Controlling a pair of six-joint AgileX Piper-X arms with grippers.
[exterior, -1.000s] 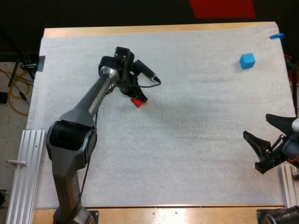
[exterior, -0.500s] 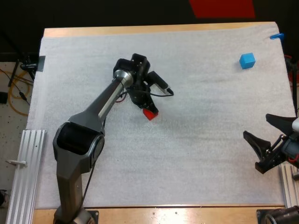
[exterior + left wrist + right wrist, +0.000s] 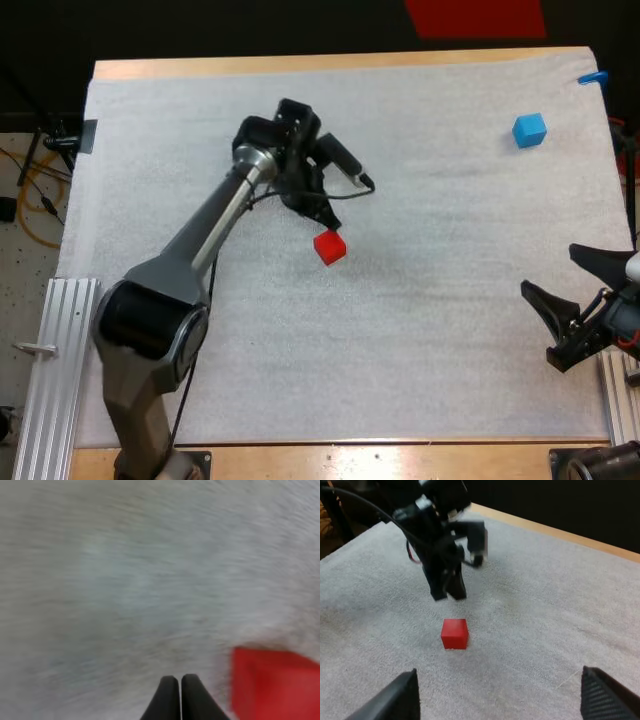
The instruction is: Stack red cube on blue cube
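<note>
Easy to bump the red cube (image 3: 329, 247), loose left of the mat's (image 3: 430, 380) middle, with the closed, empty left gripper (image 3: 175, 680) just beside it, well apart from the blue cube (image 3: 529, 130) near the far right corner and the wide-open right gripper (image 3: 547, 269) at the right edge.

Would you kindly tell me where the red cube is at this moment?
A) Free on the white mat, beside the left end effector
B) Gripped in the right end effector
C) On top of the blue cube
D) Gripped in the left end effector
A: the red cube rests on the white mat, beside the left end effector, whose fingers touch on nothing.
</note>
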